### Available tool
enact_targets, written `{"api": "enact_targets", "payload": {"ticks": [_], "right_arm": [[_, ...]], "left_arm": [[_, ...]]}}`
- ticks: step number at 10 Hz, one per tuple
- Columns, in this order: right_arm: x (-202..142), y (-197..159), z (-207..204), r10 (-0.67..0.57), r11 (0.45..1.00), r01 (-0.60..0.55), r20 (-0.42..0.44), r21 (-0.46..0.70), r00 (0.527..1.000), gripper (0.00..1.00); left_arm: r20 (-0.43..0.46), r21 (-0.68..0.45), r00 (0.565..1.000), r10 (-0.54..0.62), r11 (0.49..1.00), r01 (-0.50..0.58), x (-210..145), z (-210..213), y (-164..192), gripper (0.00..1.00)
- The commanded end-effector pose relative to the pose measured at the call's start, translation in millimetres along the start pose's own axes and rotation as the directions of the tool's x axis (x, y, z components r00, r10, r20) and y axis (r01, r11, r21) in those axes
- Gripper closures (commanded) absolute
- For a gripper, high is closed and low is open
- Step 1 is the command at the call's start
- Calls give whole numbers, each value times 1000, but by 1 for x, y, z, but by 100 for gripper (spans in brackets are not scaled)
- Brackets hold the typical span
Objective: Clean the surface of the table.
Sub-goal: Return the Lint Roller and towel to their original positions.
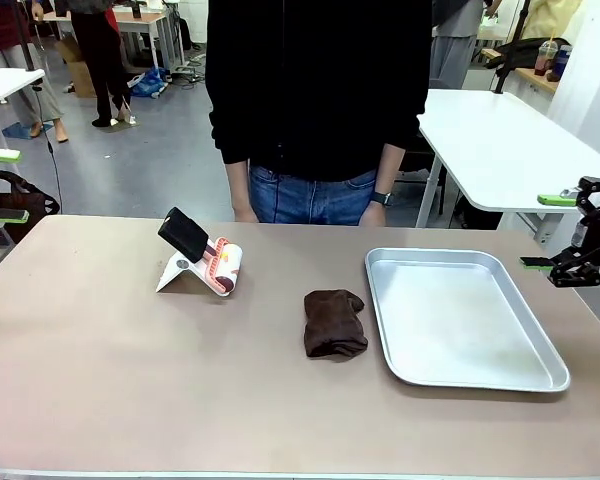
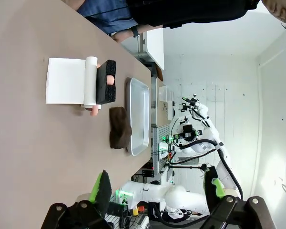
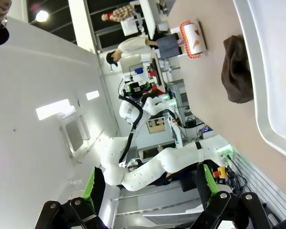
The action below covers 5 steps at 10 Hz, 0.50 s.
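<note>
The tan-brown table [image 1: 130, 370] carries a folded dark brown cloth [image 1: 334, 322] near its middle. The same cloth [image 2: 119, 128] lies beside the tray in the left wrist view, and the cloth [image 3: 237, 69] is beside it in the right wrist view too. My left gripper [image 1: 2, 185] hovers open off the table's left end, and its fingers [image 2: 102, 191] hold nothing. At the right end my right gripper [image 1: 546, 231] is open too, just past the tray, with empty fingers [image 3: 205, 179]. Both are well away from the cloth.
A shiny metal tray [image 1: 460, 315] lies empty on the right half. A black block [image 1: 184, 235] leans on a partly unrolled white and pink roll [image 1: 218, 268], left of centre. A person [image 1: 315, 100] stands at the far edge with hands down. A white table [image 1: 500, 140] stands behind on the right.
</note>
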State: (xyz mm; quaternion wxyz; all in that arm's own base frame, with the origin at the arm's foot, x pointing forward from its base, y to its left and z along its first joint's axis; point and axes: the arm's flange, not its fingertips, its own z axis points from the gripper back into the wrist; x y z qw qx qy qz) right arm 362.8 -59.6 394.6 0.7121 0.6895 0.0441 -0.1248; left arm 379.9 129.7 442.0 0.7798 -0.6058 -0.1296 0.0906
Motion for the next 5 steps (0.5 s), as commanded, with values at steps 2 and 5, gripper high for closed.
{"api": "enact_targets", "payload": {"ticks": [2,5], "right_arm": [[-4,1,2,4,1000,-4,-12,-7,1000,0],[-4,1,2,4,1000,-4,-12,-7,1000,0]], "left_arm": [[-2,9,1000,-9,1000,9,-5,0,0,0],[-2,9,1000,-9,1000,9,-5,0,0,0]]}}
